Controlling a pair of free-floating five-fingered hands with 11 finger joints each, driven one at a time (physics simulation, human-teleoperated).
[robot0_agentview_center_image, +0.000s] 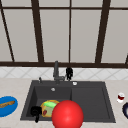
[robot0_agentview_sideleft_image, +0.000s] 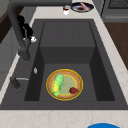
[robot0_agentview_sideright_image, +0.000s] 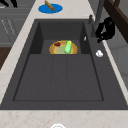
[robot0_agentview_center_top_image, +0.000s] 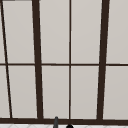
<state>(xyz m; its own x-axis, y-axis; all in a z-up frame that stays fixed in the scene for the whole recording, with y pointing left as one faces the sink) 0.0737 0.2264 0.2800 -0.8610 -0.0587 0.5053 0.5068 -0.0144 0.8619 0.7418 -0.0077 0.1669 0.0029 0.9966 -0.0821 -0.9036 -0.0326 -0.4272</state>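
I'm counting two hands. The right hand (robot0_agentview_center_image: 69, 73) is hanging just right of the faucet (robot0_agentview_center_image: 56, 71) behind the sink (robot0_agentview_center_image: 105, 110); the right side view is showing it (robot0_agentview_sideright_image: 106, 29) with fingers curled, apparently holding nothing, though I can't tell whether it is touching the faucet. The left hand (robot0_agentview_center_image: 35, 111) is held up in front of the counter, away from the sink and the one yellow plate (robot0_agentview_sideleft_image: 78, 83) in the left basin; its fingers I cannot tell. I'm seeing one green corn cob (robot0_agentview_sideleft_image: 57, 85) and one dark red piece (robot0_agentview_sideleft_image: 73, 90) lying on that plate, clearest from the left side view. The front view is adding one red ball (robot0_agentview_center_image: 67, 114) that the side views are missing and, like the right side view, is showing one blue plate (robot0_agentview_center_image: 12, 107) carrying a bread stick (robot0_agentview_center_image: 6, 103). On the right counter one small red-and-white cup (robot0_agentview_center_image: 120, 97) is standing near one dark plate (robot0_agentview_sideleft_image: 88, 5).
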